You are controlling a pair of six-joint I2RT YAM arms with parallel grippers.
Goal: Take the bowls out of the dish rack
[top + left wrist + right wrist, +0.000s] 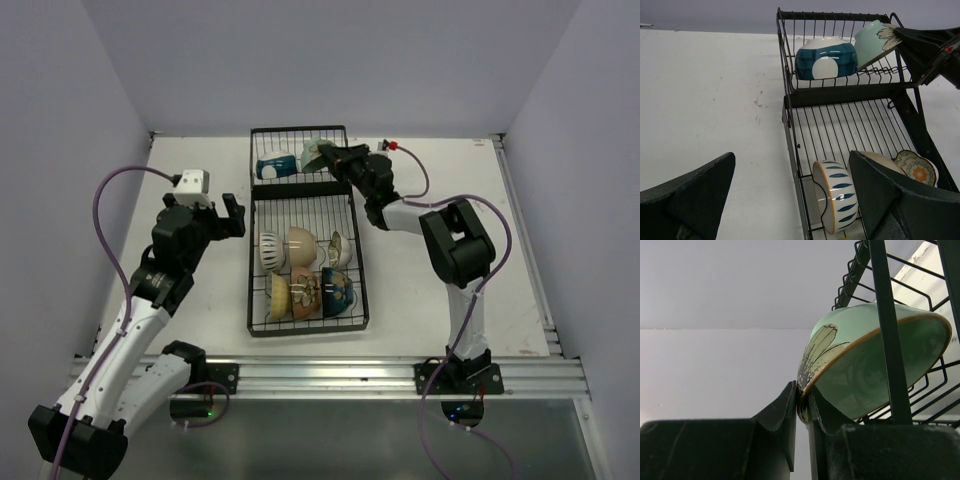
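Observation:
The black wire dish rack (300,210) lies in the middle of the table. Its far section holds a blue-and-white bowl (272,166) (826,59) and a mint-green flowered bowl (312,155) (872,42) (865,355), which is tilted. My right gripper (327,156) (802,395) is shut on the mint bowl's rim, one finger inside and one outside. The near section holds several bowls on edge, among them a blue-striped one (267,248) (837,200). My left gripper (232,215) (792,165) hangs open over the rack's left edge, holding nothing.
White table (190,180) runs left and right of the rack, closed in by walls at the back and sides. A metal rail (330,375) with both arm bases lines the near edge. The right arm's cable (415,165) loops beside the rack's far section.

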